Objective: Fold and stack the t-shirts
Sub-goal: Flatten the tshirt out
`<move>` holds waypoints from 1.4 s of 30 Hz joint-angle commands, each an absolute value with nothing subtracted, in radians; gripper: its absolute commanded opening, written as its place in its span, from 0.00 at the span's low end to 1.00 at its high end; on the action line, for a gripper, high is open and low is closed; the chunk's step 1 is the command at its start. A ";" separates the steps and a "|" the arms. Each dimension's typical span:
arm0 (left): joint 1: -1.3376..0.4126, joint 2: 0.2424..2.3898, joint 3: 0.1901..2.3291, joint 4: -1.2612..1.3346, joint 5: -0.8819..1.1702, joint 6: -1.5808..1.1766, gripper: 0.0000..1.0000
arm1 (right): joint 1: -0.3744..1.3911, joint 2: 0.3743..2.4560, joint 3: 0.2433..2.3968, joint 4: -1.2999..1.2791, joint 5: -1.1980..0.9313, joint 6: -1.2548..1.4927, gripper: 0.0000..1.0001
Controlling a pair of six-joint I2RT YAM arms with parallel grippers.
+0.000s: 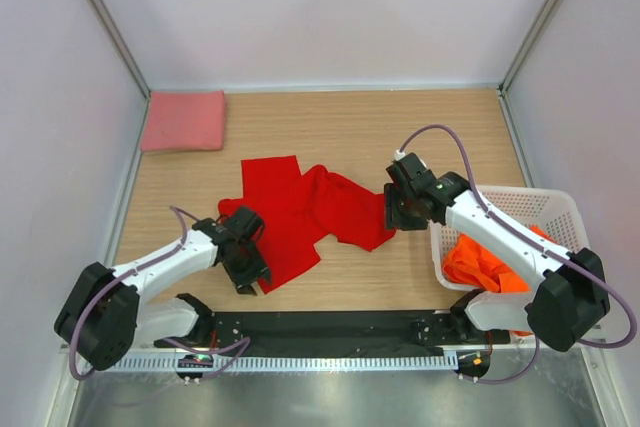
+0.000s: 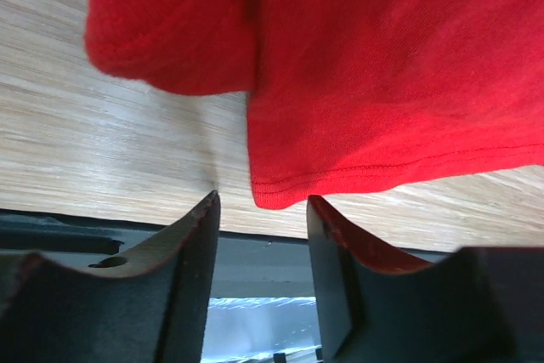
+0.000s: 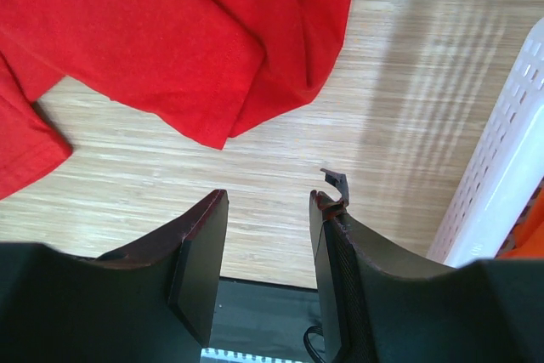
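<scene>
Lying rumpled mid-table, red t-shirt (image 1: pixel 290 207), soft knit, stitched hem; wooden table (image 1: pixel 420 127) open on far side. Left gripper (image 2: pixel 263 197) spread at near hem, right gripper (image 3: pixel 269 195) spread at right edge.

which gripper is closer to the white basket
Right. The right gripper is close beside the basket; the left gripper is across the table, on the far side of the red shirt.
</scene>
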State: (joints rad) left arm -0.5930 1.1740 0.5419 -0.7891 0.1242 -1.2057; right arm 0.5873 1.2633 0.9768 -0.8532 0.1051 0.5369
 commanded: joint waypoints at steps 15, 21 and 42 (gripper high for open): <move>-0.604 1.287 0.534 -0.704 0.115 -1.238 0.26 | 0.629 1.264 0.939 -0.871 0.124 0.563 0.50; -0.604 1.267 0.535 -0.722 0.094 -1.218 0.15 | 0.669 1.275 0.876 -0.798 0.039 0.612 0.50; -0.604 1.175 0.650 -0.793 0.066 -1.131 0.00 | 0.707 1.364 0.686 -0.437 0.083 0.992 0.48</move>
State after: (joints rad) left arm -0.6018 1.2098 0.6132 -0.7719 0.0975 -1.1561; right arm 0.6994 1.3533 0.6994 -0.5537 0.0441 0.8925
